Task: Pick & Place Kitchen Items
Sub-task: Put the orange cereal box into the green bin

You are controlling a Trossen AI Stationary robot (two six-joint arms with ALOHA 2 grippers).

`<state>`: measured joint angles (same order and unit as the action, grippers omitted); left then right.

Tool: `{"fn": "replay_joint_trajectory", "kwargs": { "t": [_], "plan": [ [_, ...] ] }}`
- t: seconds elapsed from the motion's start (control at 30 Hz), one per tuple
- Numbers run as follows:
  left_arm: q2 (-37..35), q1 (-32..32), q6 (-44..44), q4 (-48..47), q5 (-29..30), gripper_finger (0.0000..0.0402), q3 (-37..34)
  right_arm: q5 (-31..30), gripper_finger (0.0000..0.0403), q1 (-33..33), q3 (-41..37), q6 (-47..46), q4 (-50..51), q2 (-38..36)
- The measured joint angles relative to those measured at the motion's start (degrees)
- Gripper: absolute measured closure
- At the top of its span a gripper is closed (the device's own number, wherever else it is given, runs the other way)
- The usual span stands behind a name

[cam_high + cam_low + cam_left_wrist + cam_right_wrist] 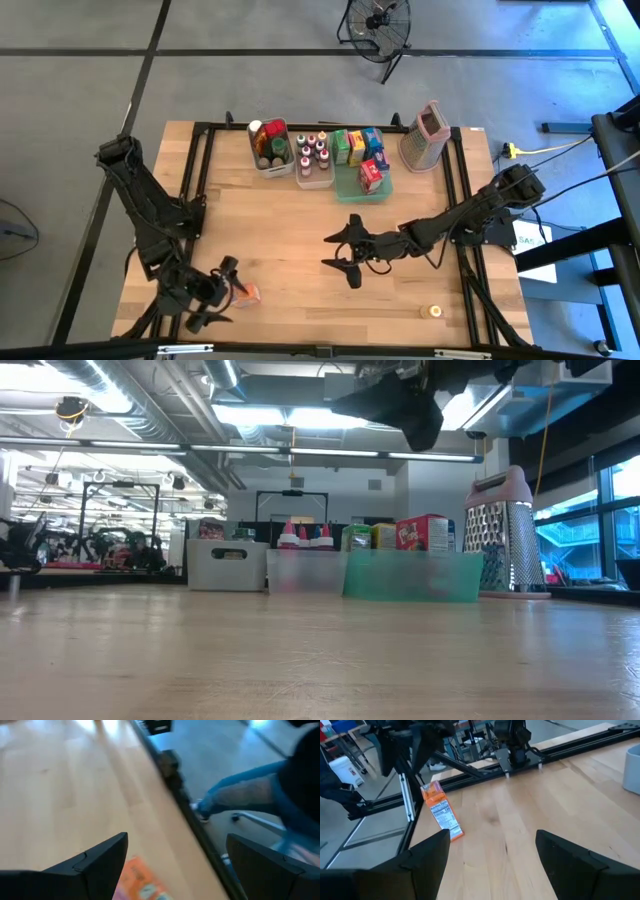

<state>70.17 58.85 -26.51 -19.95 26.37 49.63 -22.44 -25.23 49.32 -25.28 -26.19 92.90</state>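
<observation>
Your orange packet (pixel 245 294) stands upright on the wooden table (pixel 290 220) near its front left corner, and nothing grips it. Your left gripper (pixel 222 293) hangs right beside it with the fingers spread wide and empty. A small yellow-capped jar (pixel 434 312) sits alone near the front right. Your right gripper (pixel 343 251) hovers over mid-table, fingers parted, holding nothing. The other groceries stand in the clear bins (pixel 272 160) and the green tray (pixel 363 187) at the far edge, next to the grater (pixel 427 138).
</observation>
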Motion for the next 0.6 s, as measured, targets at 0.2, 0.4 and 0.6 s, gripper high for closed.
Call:
{"fn": "replay_joint_trajectory", "kwargs": {
  "t": [0.2,0.4,0.6],
  "plan": [
    [0.1,0.0,-5.7,-5.5,2.7,0.0068,0.0,0.1,0.0105,0.0,0.0,0.2,-0.9,0.2],
    [1.0,0.0,-8.7,-6.0,2.9,0.0068,0.0,0.1,0.0105,0.0,0.0,0.7,-1.7,0.1],
    [5.3,-0.1,-9.4,-6.0,2.2,0.0068,0.0,0.1,0.0105,0.0,0.0,0.8,-1.5,0.1]
  ]
}}
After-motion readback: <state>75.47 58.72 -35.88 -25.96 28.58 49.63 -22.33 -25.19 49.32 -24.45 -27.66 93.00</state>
